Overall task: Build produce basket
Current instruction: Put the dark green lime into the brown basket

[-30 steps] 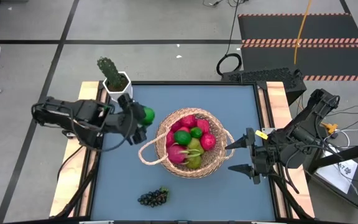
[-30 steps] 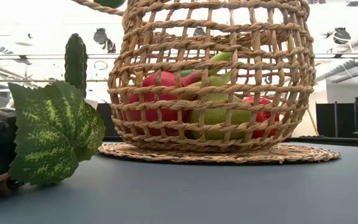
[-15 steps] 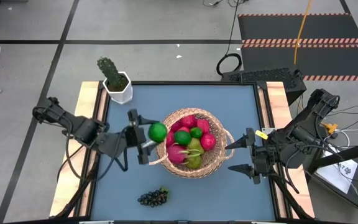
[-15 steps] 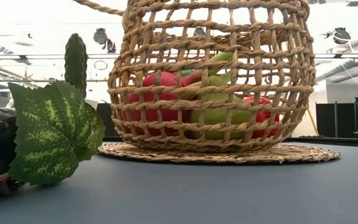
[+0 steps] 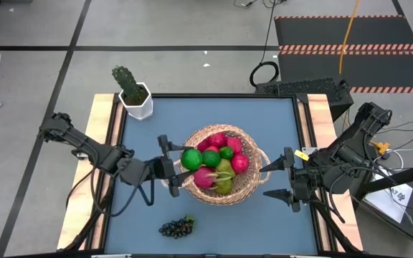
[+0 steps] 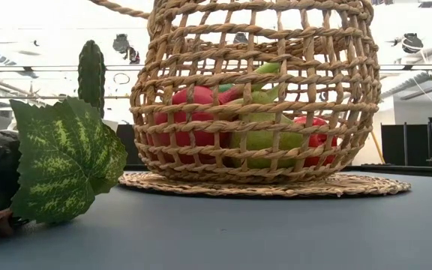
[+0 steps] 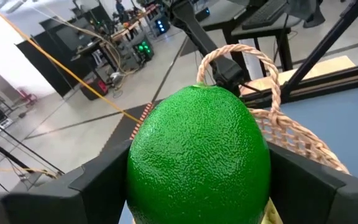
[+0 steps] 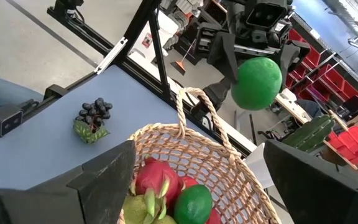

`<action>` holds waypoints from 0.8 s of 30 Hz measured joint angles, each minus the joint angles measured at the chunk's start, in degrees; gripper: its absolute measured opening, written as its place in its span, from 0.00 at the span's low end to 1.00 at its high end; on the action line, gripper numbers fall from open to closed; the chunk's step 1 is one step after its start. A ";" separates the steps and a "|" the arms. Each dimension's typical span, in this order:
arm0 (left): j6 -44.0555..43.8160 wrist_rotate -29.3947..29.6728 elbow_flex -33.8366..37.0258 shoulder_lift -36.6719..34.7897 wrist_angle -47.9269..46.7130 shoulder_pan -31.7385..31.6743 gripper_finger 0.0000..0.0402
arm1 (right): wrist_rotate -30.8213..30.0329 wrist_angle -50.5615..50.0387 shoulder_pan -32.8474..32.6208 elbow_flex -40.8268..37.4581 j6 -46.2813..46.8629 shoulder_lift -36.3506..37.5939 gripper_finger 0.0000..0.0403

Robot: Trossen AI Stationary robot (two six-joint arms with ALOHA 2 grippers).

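Basket (image 5: 217, 165) on blue table (image 5: 264, 122) (workshop beyond)

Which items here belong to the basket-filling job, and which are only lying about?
Job:
- basket
- fruit inside
- lime held in left hand at the basket's rim
- grape bunch, on the table, outside the basket

Lying about:
- potted cactus
- right hand, open beside the basket

You get 4 views. The high view looks straight down on the blue table (image 5: 214, 215). The low view sits at tabletop height, very near the round tan wicker basket (image 6: 253, 97), facing the room. The left wrist view looks past a green lime (image 7: 197, 155) filling its frame. The right wrist view faces across that basket (image 8: 191, 155); you see the same lime (image 8: 258, 83) there too.
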State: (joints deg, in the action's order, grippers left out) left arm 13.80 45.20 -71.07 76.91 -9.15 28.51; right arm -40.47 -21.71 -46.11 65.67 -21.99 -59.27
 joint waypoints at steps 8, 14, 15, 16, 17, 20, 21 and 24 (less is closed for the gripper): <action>0.57 -0.04 0.05 0.01 2.42 0.02 0.81 | 0.00 0.20 0.00 0.00 -0.36 0.00 0.86; 4.82 -0.01 0.05 0.01 3.38 0.01 0.81 | 0.00 0.20 0.00 0.00 -0.46 0.00 0.86; 6.68 -0.01 0.05 0.01 3.35 0.02 0.81 | 0.00 0.20 0.00 0.00 -0.69 0.00 0.86; 8.89 -0.05 0.05 0.01 3.35 0.02 0.81 | 0.00 0.20 0.00 0.00 -0.92 0.00 0.86; 10.75 -0.04 0.05 0.01 3.37 0.02 0.81 | 0.00 0.20 0.00 0.00 -1.04 0.00 0.86; 15.22 -0.08 0.05 0.01 3.35 0.00 0.81 | 0.00 0.20 0.00 0.00 -1.07 0.00 0.86; 16.32 -0.06 0.05 0.01 3.35 0.01 0.81 | 0.00 0.21 0.00 0.00 -1.20 0.00 0.86; 18.25 -0.08 0.05 0.01 3.33 0.02 0.81 | 0.00 0.28 0.00 0.00 -1.24 0.00 0.86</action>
State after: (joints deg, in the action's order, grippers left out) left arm 32.05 45.12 -71.02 76.93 -5.82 28.53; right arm -40.47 -21.44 -46.11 65.67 -23.23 -59.27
